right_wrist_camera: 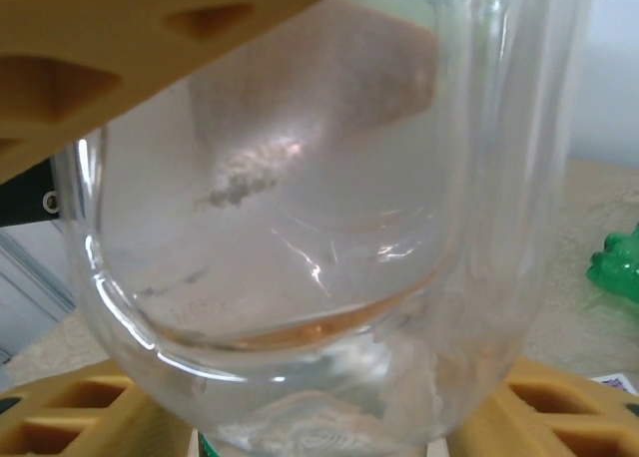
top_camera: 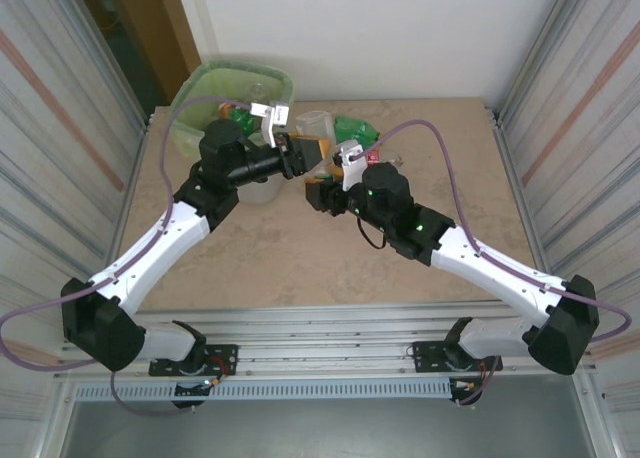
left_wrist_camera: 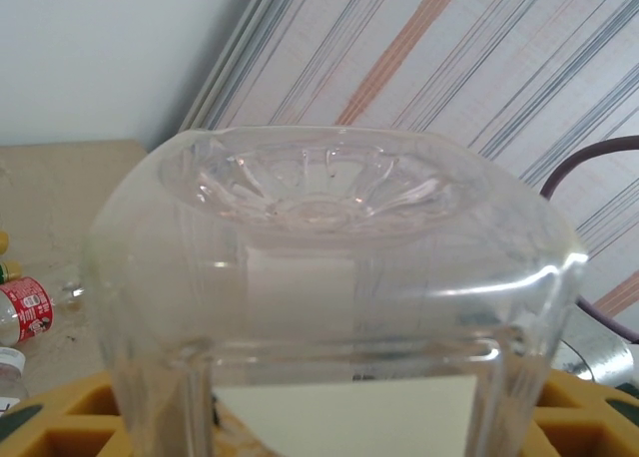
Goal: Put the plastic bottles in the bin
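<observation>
Both arms meet just right of the bin (top_camera: 205, 78), a clear bottle (left_wrist_camera: 319, 277) between them.
The left arm reaches forward with its wrist turned right, and the left gripper (left_wrist_camera: 319, 427) is clamped on the bottle's body. The right arm angles in toward the bin, and the right gripper (right_wrist_camera: 319, 422) flanks the same bottle; I cannot tell whether it grips. A green bottle (top_camera: 355, 130) and a red-labelled bottle (left_wrist_camera: 25, 312) lie beyond, right of the bin.

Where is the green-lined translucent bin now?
Top view: the translucent whitish plastic bin sits at the table's far left corner, beyond the left arm, with a green plastic bottle to its right.
</observation>
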Robot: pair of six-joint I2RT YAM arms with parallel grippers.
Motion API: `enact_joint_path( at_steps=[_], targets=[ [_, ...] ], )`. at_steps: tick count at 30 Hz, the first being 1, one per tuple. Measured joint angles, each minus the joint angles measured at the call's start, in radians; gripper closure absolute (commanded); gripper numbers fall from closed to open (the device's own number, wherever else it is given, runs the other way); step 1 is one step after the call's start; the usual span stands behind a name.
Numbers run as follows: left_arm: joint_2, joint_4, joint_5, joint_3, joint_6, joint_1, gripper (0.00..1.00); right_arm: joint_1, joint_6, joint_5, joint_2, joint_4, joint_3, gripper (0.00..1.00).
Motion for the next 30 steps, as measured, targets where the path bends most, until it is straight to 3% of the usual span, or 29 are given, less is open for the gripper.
enact_joint_path(
  at_steps=[5,15,24,30],
  targets=[
    [-0.001,-0.002,-0.014,0.0,0.005,0.01,0.85,0.001,-0.007,0.035,-0.011,0.001,-0.017,0.02],
    [-0.018,-0.05,-0.048,0.056,0.056,0.134,0.86,0.001,-0.008,0.099,-0.098,-0.025,-0.092,0.02],
    [-0.011,-0.08,-0.08,0.197,0.103,0.31,0.86,0.001,-0.008,0.159,-0.203,-0.044,-0.13,0.03],
    [0.076,-0.121,-0.124,0.345,0.148,0.409,0.83,0.001,0.01,0.195,-0.228,-0.076,-0.135,0.03]
  ],
)
